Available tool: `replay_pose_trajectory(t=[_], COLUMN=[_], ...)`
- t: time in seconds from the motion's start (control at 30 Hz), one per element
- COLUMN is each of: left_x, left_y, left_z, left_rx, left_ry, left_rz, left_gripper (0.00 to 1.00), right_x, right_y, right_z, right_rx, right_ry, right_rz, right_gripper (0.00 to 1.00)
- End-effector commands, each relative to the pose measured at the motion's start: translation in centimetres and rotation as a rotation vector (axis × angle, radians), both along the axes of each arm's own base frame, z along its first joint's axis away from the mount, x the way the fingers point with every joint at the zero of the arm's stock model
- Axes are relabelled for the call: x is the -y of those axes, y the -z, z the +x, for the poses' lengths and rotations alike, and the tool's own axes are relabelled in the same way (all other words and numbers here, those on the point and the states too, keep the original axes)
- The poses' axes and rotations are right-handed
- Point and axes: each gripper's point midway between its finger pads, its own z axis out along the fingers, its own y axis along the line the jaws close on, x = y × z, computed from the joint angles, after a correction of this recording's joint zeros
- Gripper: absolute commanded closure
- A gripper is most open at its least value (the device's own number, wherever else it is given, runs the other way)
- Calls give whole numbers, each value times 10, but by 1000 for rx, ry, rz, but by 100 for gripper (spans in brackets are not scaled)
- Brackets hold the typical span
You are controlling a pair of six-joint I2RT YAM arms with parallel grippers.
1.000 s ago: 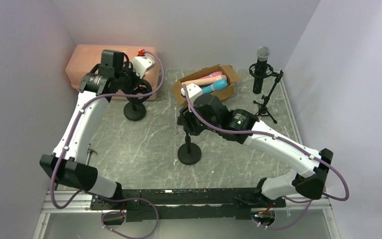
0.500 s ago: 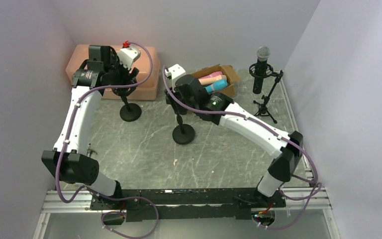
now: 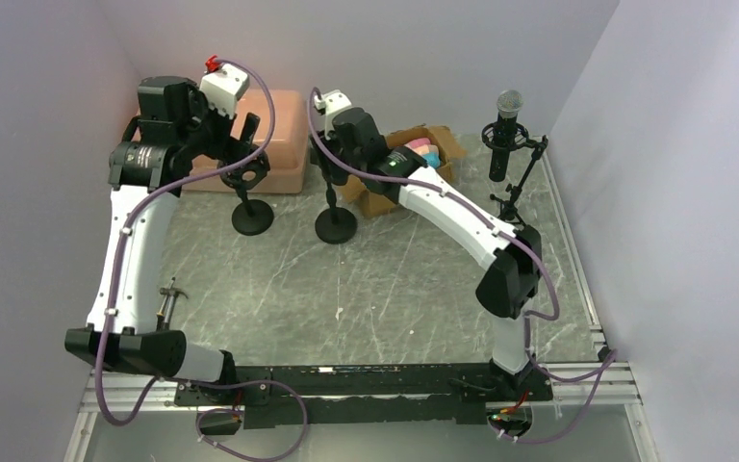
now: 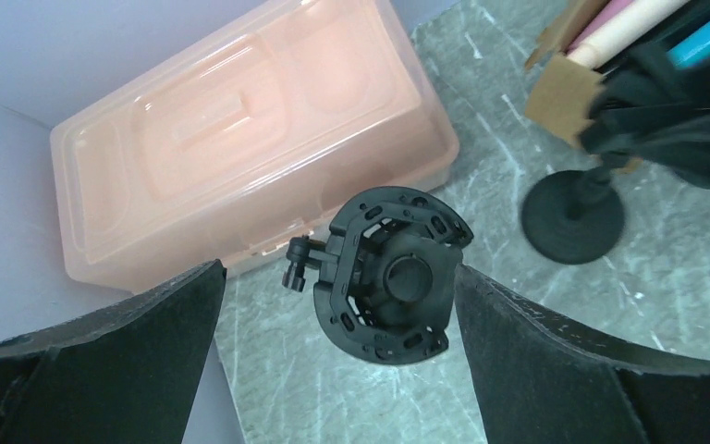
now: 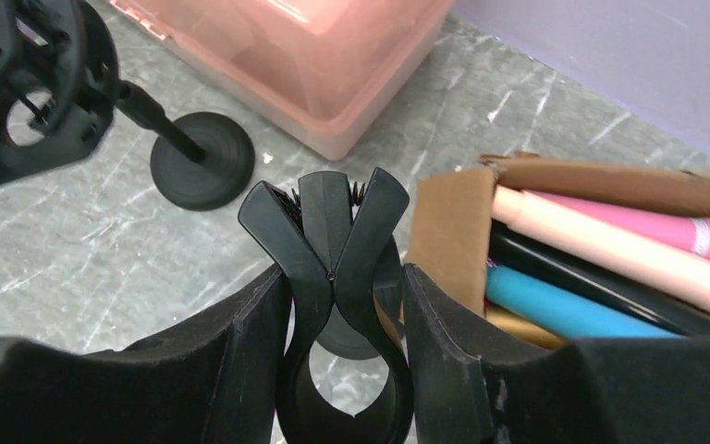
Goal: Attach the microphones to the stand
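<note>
My right gripper (image 5: 342, 310) is shut on the black spring clip (image 5: 328, 231) atop a round-base stand (image 3: 335, 228), beside the cardboard box (image 3: 375, 197). In that box lie several microphones: a teal one (image 5: 564, 305), a peach one (image 5: 601, 248), a pink one (image 5: 666, 231), with a black and a gold one beneath. My left gripper (image 4: 337, 277) is open, its fingers (image 4: 111, 361) wide on either side of the black shock mount (image 4: 393, 273) of a second round-base stand (image 3: 252, 217), not touching it. A dark microphone with a silver mesh head (image 3: 509, 102) sits in a tripod stand (image 3: 512, 197) at the back right.
A translucent pink lidded bin (image 3: 274, 140) stands against the back wall, just behind the left stand. Walls close in on the left, back and right. The two round bases sit about a hand's width apart.
My left gripper has opened, letting go of the shock mount, and risen toward the back left. My right arm has carried the clip stand from mid-table to the back, beside the box.
</note>
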Motion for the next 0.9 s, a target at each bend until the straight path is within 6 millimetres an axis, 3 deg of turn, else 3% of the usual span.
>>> replay_pose_trajectory(t=[0.0, 0.27, 0.37, 0.5, 0.57, 0.7, 0.87], left_x=[12, 20, 24, 29, 26, 22, 19], left_y=[-20, 4, 15, 29, 33, 32, 30], left_z=[-30, -55, -64, -76, -76, -79, -80], left_rx=[15, -43, -71, -91, -88, -85, -71], left_ry=[30, 55, 69, 94, 81, 68, 60], left_rz=[-110, -160, -186, -207, -197, -181, -169], left_gripper=[1, 1, 0, 0, 1, 0, 1], right_x=[-27, -38, -37, -35, -29, -18, 9], right_y=[-69, -50, -41, -44, -52, -79, -109], right_z=[13, 37, 39, 30, 24, 5, -16], right_rx=[151, 139, 123, 114, 115, 120, 139], right_ry=[-33, 5, 11, -11, -16, -50, -45], right_rz=[169, 161, 150, 150, 152, 171, 184], right_gripper=[80, 79, 75, 33, 19, 1, 0])
